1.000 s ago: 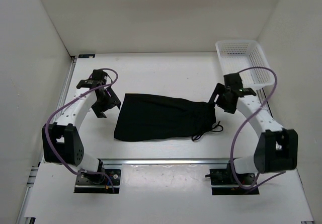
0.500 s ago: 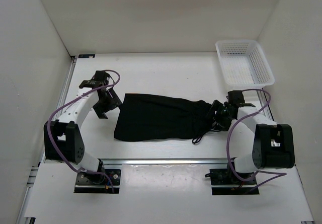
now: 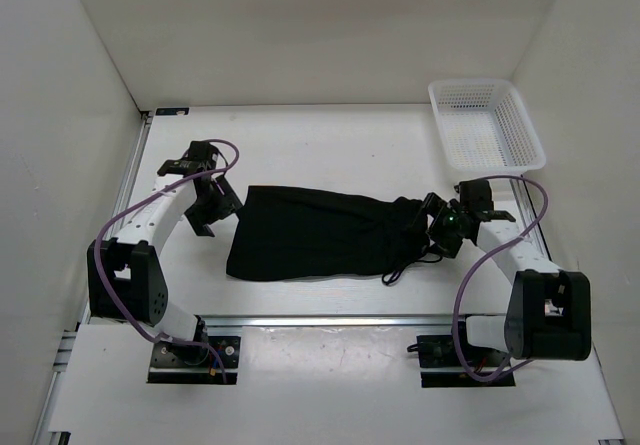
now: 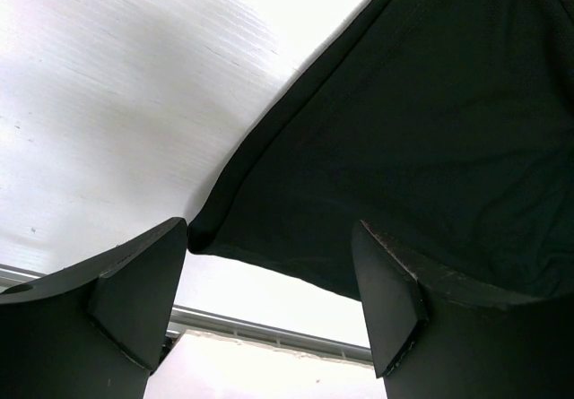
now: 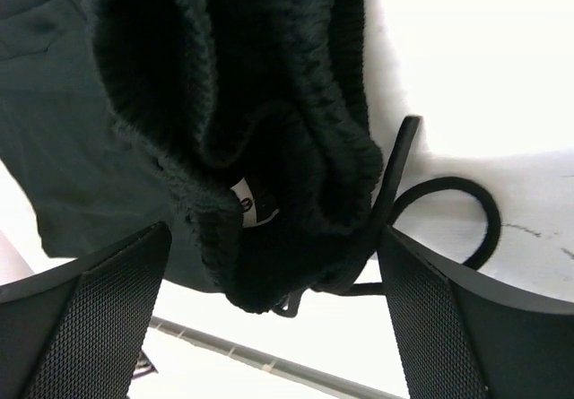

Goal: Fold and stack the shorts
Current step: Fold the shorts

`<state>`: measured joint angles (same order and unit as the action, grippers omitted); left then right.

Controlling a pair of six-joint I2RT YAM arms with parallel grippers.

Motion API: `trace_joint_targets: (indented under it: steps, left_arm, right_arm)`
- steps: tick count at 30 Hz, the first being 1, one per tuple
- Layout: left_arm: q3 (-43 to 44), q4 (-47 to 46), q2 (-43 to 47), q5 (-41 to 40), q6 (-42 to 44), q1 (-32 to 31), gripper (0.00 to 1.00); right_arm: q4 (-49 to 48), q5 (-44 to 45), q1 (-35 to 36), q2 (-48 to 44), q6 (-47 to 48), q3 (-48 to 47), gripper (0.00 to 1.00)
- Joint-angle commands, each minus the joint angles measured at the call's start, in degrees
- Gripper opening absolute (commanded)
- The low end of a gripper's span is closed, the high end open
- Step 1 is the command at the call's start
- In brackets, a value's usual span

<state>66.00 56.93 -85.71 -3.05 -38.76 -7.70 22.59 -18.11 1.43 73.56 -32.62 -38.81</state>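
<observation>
Shorts: the shorts [image 3: 320, 233] lie flat on the table [image 3: 330, 155], in the middle and slightly toward the near edge, well apart from the white basket [image 3: 487, 125] at the far right corner.
Long axis: it runs left to right across the table, with the bunched waistband [image 5: 260, 103] at the right end and the leg hems at the left.
Drawstring: the drawstring [image 5: 448, 211] trails in a loop onto the bare table just off the waist end.
Left gripper: the left gripper [image 4: 269, 238] sits at the left end of the cloth, jaws apart, and the hem corner shows in the gap between them with nothing pinched.
Right gripper: the right gripper [image 5: 273, 238] is at the waistband, jaws spread wide, the ribbed band straight ahead and not clamped.
Nearer arm: each arm is nearest its own end of the garment.
What the move turns on: I'd say a fold along the short way needs one end carried over the other, so both grips must land on cloth edges, not the cord.
</observation>
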Motion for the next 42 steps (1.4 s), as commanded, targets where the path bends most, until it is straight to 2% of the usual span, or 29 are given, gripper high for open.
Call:
trace_joint_targets:
  steps: [1,5,9,12,14,15,18,19,21,22,25,27,28,32,36,37,40,41,42]
  left_arm:
    - [-0.34,-0.59,1.16,-0.55,0.53,-0.56,0.85]
    - [-0.34,-0.59,0.63,-0.55,0.53,-1.17,0.85]
    - [-0.34,-0.59,0.63,-1.08,0.53,-1.17,0.85]
    - [-0.34,-1.12,0.63,-1.08,0.53,-1.70,0.85]
    - [-0.34,-1.12,0.11,-1.08,0.53,-1.70,0.85]
    - [-0.34,-1.12,0.11,-1.08,0.53,-1.70,0.85]
    - [-0.34,-1.12,0.11,-1.08,0.53,-1.70,0.85]
    - [-0.34,-1.12,0.11,-1.08,0.53,-1.70,0.85]
    - [-0.34,-1.12,0.11,-1.08,0.53,-1.70,0.85]
    - [-0.34,-1.12,0.11,-1.08,0.53,-1.70,0.85]
    - [-0.34,-1.64,-1.12,-1.08,0.01,-1.70,0.85]
    - [-0.34,-3.39,-2.44,-1.08,0.00,-1.70,0.85]
    - [-0.34,-3.92,-4.10,-1.08,0.00,-1.70,0.85]
    - [0.79,-6.38,-10.51,-1.78,-0.52,-1.70,0.79]
    - [2.21,-7.62,-15.62,1.01,-1.05,-1.17,0.56]
    - [2.21,-7.62,-16.15,1.64,-1.05,-1.17,0.42]
    - [2.21,-8.32,-17.64,4.44,-2.10,-1.17,0.24]
    - [2.21,-9.11,-18.17,5.33,-2.11,-2.48,0.10]
    - [1.68,-9.81,-18.17,5.86,-2.71,-3.01,0.10]
  right_arm:
    - [1.67,-3.68,-0.38,1.39,1.94,-1.18,1.00]
    - [1.67,-4.83,-0.38,6.15,1.95,-1.71,1.00]
    - [0.62,-0.37,-0.38,7.56,-1.03,-1.10,1.00]
    - [-2.72,2.10,-0.38,8.18,-3.58,0.66,0.92]
    - [-5.71,3.16,-0.38,9.32,-4.46,0.66,0.82]
    - [-7.54,3.17,-0.38,10.80,-5.25,1.18,0.73]
    - [-8.87,3.96,-0.38,11.43,-5.96,1.19,0.59]
    - [-8.88,3.96,-0.38,11.95,-5.96,0.49,0.49]
    - [-8.36,4.57,-0.38,11.96,-6.49,0.49,0.41]
    - [-8.35,5.10,-0.38,11.96,-6.49,-0.12,0.31]
    - [-7.04,6.32,-0.38,11.96,-6.49,-0.65,0.15]
    - [-6.33,7.11,-0.38,11.25,-5.97,-0.66,0.08]
    - [-5.11,7.91,-0.38,10.56,-5.96,-0.66,0.02]
    - [-1.34,10.89,-0.38,8.10,-4.64,-3.11,0.00]
    - [4.38,15.63,-0.38,5.81,-1.22,-6.80,0.00]
    - [5.44,16.52,-0.38,4.76,0.35,-8.55,0.00]
    - [9.13,18.45,-0.38,3.09,2.73,-11.37,0.00]
    - [9.84,18.46,0.49,2.04,3.96,-12.42,0.00]
    - [11.15,19.94,1.11,2.03,3.97,-14.52,0.00]
